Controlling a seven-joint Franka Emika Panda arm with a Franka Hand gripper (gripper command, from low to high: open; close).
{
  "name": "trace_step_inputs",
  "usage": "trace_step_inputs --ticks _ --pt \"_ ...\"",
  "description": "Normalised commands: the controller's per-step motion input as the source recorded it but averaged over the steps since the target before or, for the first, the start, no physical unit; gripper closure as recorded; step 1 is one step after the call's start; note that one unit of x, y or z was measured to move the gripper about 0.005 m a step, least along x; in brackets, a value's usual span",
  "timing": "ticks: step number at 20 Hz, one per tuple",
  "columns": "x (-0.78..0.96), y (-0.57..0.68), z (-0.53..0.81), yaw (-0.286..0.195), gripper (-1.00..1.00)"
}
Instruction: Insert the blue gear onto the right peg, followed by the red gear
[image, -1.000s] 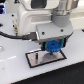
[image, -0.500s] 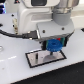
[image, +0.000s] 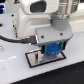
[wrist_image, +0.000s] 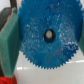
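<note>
In the middle of the exterior view, the claw (image: 51, 50) pinches the blue gear (image: 53, 49) over the base plate (image: 35, 60), ready to drop it onto a peg.

Blue gear (image: 53, 49) low over white base plate (image: 37, 59); red gear (wrist_image: 5, 80) nearby.

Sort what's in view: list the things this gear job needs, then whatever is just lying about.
Job things:
- blue gear, held in the hand
- red gear, only an edge showing
- base plate; a dark peg can be made out

Lying about:
- black cable
</note>
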Motion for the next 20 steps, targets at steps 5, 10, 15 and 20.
trace_step_inputs --ticks 5,10,15,20 --pt "0.17 0.01 -0.21 0.000 1.00" --pt "0.08 0.04 -0.12 0.000 1.00" --pt "0.00 0.05 0.04 0.000 -1.00" --pt "-0.05 0.08 0.32 0.000 -1.00"
